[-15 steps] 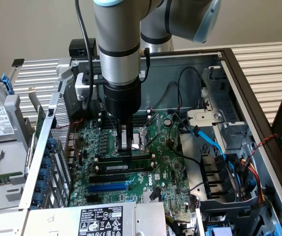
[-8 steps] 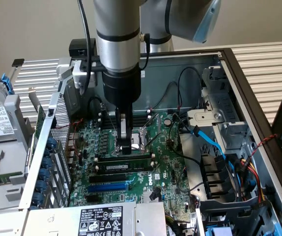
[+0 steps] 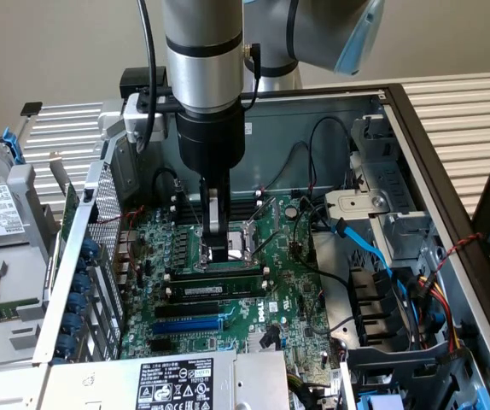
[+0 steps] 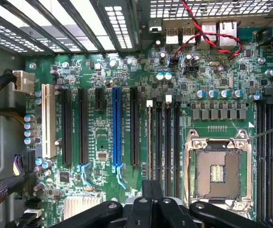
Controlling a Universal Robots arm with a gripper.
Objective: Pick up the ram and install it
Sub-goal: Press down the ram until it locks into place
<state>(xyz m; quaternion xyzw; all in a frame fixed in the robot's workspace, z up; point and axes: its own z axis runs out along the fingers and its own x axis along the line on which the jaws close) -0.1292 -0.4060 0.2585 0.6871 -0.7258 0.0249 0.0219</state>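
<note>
The ram (image 3: 215, 290) stands on edge in a black memory slot on the green motherboard (image 3: 292, 295), its dark memory chips facing the exterior view. It is in the memory slot closest to the long black expansion slot. In the wrist view the ram (image 4: 149, 142) shows as a thin line seen from above, with a white latch at its far end. My gripper (image 3: 220, 254) hangs straight down just above the memory slots, fingers shut with nothing between them. In the wrist view the gripper (image 4: 151, 186) lines up with the stick's top edge. I cannot tell whether it touches.
The blue slot (image 4: 116, 128) and black expansion slots lie beside the ram. The open CPU socket (image 4: 217, 173) is on its other side, past three empty memory slots. A drive cage (image 3: 382, 222), blue and black cables (image 3: 360, 243) and the power supply (image 3: 172, 380) crowd the case.
</note>
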